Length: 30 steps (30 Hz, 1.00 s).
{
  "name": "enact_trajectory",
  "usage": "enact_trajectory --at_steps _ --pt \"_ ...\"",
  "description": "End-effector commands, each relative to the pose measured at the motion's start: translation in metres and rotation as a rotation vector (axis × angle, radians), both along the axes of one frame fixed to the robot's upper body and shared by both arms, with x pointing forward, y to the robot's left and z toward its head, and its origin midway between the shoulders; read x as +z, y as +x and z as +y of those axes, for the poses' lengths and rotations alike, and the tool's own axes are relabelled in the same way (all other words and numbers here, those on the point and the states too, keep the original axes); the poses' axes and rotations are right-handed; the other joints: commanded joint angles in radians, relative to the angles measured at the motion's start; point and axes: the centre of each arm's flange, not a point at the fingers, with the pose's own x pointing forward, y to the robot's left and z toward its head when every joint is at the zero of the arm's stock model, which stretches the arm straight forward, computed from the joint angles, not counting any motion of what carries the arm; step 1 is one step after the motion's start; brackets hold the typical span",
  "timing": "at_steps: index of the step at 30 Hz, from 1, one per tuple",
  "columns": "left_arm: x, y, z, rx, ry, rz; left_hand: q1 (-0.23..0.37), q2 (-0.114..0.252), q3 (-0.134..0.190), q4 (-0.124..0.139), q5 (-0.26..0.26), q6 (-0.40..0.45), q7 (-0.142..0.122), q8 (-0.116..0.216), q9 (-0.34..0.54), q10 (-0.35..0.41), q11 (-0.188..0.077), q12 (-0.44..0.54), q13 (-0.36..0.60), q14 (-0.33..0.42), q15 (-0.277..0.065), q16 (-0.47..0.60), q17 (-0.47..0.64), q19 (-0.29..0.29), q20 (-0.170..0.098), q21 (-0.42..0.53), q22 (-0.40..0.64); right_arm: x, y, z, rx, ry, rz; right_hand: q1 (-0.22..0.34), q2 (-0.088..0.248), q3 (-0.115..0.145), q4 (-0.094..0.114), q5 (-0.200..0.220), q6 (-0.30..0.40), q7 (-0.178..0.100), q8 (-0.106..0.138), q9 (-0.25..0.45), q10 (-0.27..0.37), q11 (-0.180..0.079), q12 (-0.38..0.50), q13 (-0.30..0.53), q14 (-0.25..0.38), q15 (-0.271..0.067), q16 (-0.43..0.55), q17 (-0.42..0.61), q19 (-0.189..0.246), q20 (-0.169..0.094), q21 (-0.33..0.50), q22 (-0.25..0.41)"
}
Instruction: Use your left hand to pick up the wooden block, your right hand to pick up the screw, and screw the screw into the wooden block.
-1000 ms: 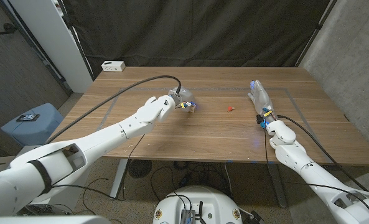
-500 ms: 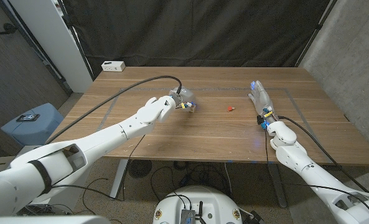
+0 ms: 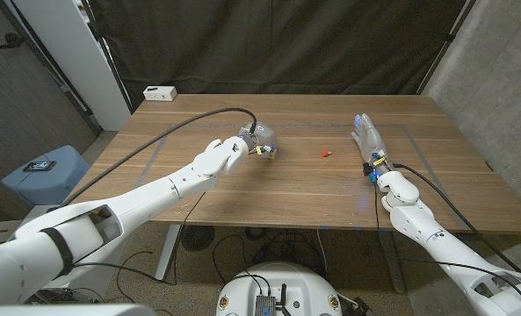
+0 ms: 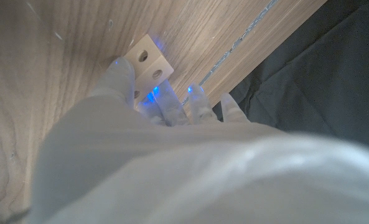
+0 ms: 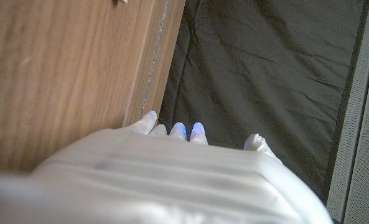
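Left hand [image 3: 258, 140] down on the worktop [image 3: 242, 193], fingers [image 4: 172, 106] closing around the wooden block [image 4: 150, 59]. Screw [image 3: 325, 153] lies loose between the two hands, nearer the right. Right hand [image 3: 366, 140] above the worktop, fingers extended, holding nothing.

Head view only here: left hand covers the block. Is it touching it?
Observer: Yes. In the left wrist view the left hand has its fingers on the block, which lies on the table.
Operator: Holes visible?
Observer: Two round holes show on the block's pale face.
Operator: Right hand got the screw?
Observer: No. The right hand is apart from the screw; its wrist view shows fingertips spread with nothing in them.
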Motion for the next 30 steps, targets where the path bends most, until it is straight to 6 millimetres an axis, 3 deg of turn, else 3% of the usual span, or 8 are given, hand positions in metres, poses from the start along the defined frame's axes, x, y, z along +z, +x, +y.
enact_trajectory --at_steps 1,30 --pt "0.0 0.001 0.002 0.002 -0.022 -0.006 0.014 0.0 -0.009 0.0 0.006 0.025 -0.002 0.008 0.002 0.021 -0.002 0.004 0.006 0.016 -0.103 0.01 0.005 0.011 -0.001 0.007 0.003 -0.001 0.001 0.001 0.0 0.0 0.007 -0.008 0.002 0.005 -0.002 0.005 0.001 -0.003 0.006 0.001 0.004 -0.004 0.003 0.003 -0.004 -0.004 0.009 0.002 -0.003 -0.01 0.006 0.003" --pt "0.028 -0.018 0.01 -0.046 -0.203 -0.037 0.01 0.008 -0.023 0.006 0.009 0.056 0.001 0.011 0.0 0.055 -0.001 0.002 0.014 0.027 -0.117 0.014 0.009 0.022 -0.017 0.006 0.003 0.008 -0.008 0.001 0.005 -0.052 0.004 -0.011 0.003 0.007 -0.002 0.005 0.001 -0.003 0.005 0.001 0.015 0.0 0.007 0.003 -0.005 -0.004 0.009 0.002 -0.002 -0.011 0.006 0.003"
